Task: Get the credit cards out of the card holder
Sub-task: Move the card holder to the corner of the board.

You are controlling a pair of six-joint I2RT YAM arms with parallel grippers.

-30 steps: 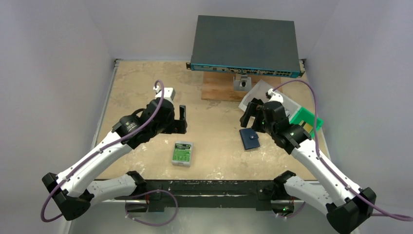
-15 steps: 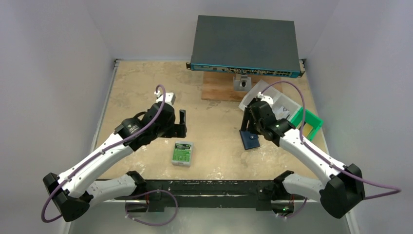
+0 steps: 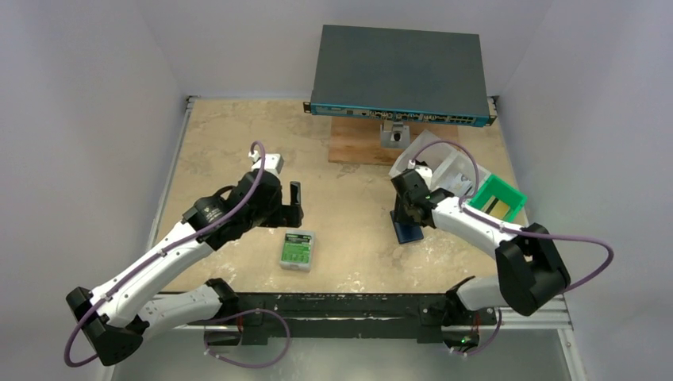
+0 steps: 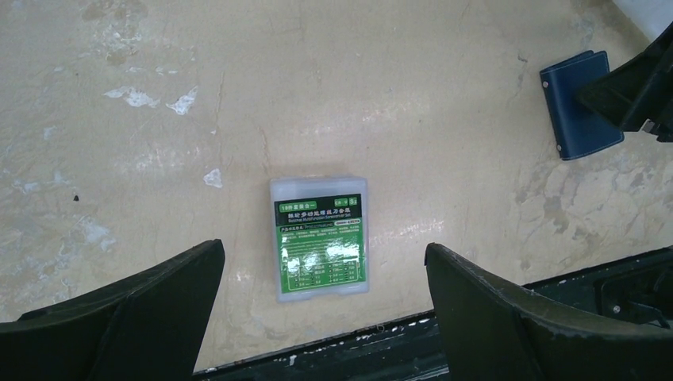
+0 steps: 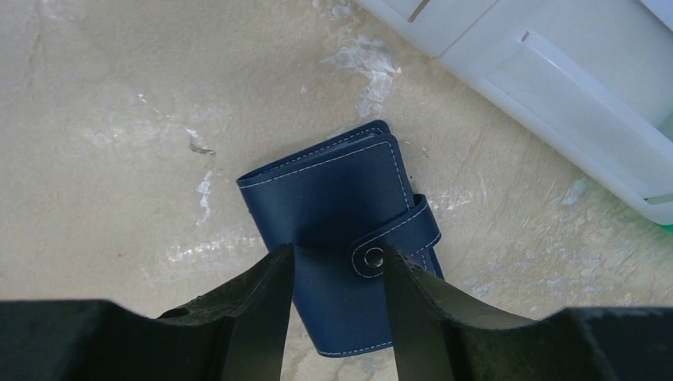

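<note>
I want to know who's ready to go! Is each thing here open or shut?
Card holder, shut, snap fastened, lying flat.
Grey case, shut, lying flat.
Left tool, open wide, holding nothing.
Right tool, partly open, over the card holder.

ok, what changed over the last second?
The right tool came down onto the card holder and narrowed. Its fingers now sit over the cover beside the snap tab, with no grip visible yet. The right arm's elbow swung inward. The left tool barely shifted and is still wide open above the grey case. The card holder is still snapped shut and the case is unmoved.
</note>
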